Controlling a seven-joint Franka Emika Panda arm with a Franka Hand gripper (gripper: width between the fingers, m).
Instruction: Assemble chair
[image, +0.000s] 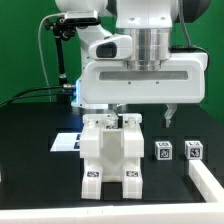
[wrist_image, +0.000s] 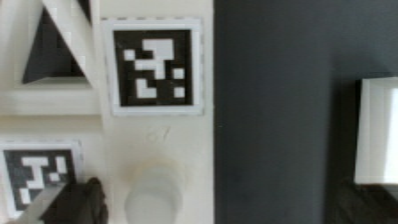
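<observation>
Dark fingers (image: 168, 118) of the gripper (image: 143, 118) stand spread wide and hold nothing. One hangs free on the exterior view's right. The other is down by the top of the chair (image: 112, 150), and I cannot tell whether it touches.

The chair stands upright on the black table (image: 40, 190), right under the hand. It is a chunky white block assembly with small tags low on its front.

My reading is that the hand is either leaving the chair or lining up a new hold on it. Whichever it is, the move should run straight along the vertical with the jaws kept wide, so that neither finger rakes a white block sideways and upsets the joints. If it is a new hold, the chair's top should sit midway between the fingers before they close.

Two tagged cubes (image: 162, 152) sit near the chair on the exterior view's right. Beyond them is a white part (image: 205, 185), cut off by the frame. The marker board (image: 67, 143) lies behind the chair on the exterior view's left.

The chair's top shows just below the hand's body. The wrist view is close and blurred: it shows a white chair face (wrist_image: 160, 150) with a tag marker (wrist_image: 151, 68). A dark shape at one corner may be a fingertip, and no joint can be judged.
</observation>
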